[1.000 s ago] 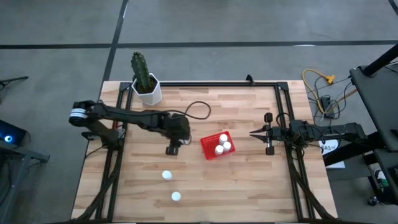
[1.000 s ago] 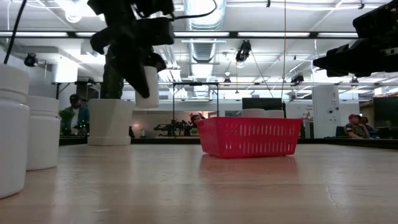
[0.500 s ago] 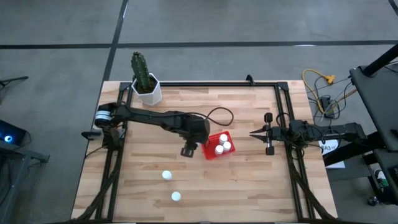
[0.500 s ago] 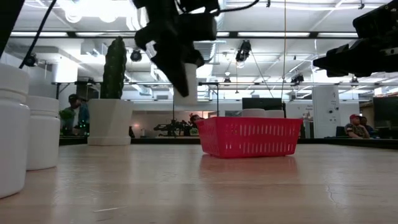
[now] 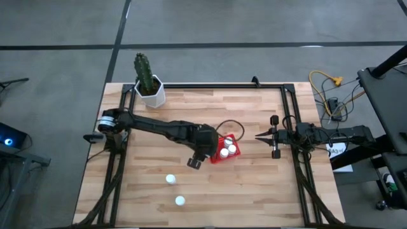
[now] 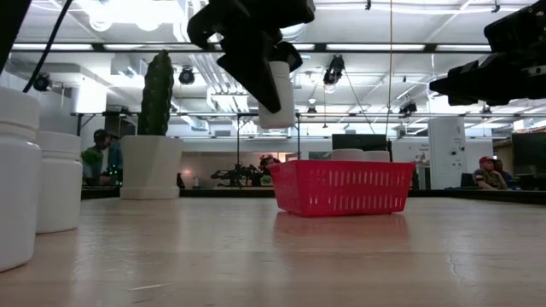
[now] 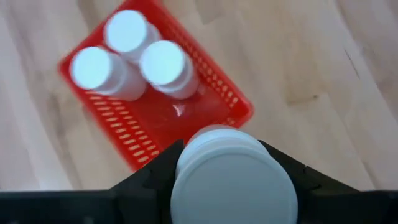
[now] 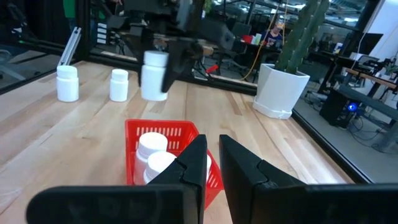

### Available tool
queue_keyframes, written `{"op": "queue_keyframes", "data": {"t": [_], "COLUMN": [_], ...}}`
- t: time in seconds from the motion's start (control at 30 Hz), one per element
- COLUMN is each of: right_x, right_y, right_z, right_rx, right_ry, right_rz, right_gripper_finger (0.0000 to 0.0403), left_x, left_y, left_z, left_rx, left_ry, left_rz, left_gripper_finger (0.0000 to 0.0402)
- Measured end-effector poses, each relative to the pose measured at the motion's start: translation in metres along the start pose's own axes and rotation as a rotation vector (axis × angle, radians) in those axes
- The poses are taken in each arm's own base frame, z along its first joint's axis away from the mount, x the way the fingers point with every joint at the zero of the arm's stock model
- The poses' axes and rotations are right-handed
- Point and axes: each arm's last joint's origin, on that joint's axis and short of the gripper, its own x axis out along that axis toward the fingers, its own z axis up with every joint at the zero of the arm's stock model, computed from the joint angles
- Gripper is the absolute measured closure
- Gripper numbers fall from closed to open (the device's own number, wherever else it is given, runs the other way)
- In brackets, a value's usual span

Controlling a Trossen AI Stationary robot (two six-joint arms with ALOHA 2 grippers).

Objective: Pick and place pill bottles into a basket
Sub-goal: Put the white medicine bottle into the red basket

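Left wrist view first: the two dark fingers point(image 7: 155, 177) of the left gripper point(image 7: 231, 186) are clamped on either side of a white pill bottle point(image 7: 231, 180), cap toward the camera, so the bottle hangs upright below the wrist. Directly beyond it lies the red basket point(image 7: 214, 90), with three more bottles point(image 7: 127, 34) standing close together in its far half. The near half is bare red mesh, and the carried bottle seems lined up over that free space, probably so it can go down without knocking the others.

From above, the left gripper point(image 5: 198, 159) reaches across the table to the basket's point(image 5: 216, 159) near-left corner. The low view shows the held bottle point(image 6: 275, 95) well above the basket's point(image 6: 341, 188) rim and just left of it, high enough to pass over the wall.

Two bottles point(image 5: 170, 179) remain on the table point(image 5: 254, 191) toward the front, well apart from the basket. The cactus pot point(image 5: 151, 94) stands at the back-left corner.

The right gripper point(image 5: 261, 135) waits at the table's right edge, its fingers point(image 8: 193, 165) nearly together with only a narrow gap and nothing between them.

No label, brand or writing is legible on any bottle; the sides look plain white, though the views are too coarse to be certain.
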Motion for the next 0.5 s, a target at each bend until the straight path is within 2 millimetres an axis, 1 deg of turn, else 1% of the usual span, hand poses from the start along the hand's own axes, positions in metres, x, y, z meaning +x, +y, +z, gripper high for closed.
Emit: {"op": "queue_keyframes", "data": {"t": [0.2, 0.5], "right_x": [0.0, 0.0], "right_y": [0.0, 0.0], "right_z": [0.0, 0.0], "right_rx": [0.0, 0.0], "right_ry": [0.0, -0.001], "right_rz": [0.0, -0.001], "right_gripper_finger": [0.0369, 0.0369], "left_x": [0.004, 0.034], "left_y": [-0.002, -0.003], "left_z": [0.007, 0.006], "left_rx": [0.026, 0.052], "left_ry": [-0.05, 0.001], "left_rz": [0.014, -0.002], "left_gripper_finger": [0.025, 0.025]}}
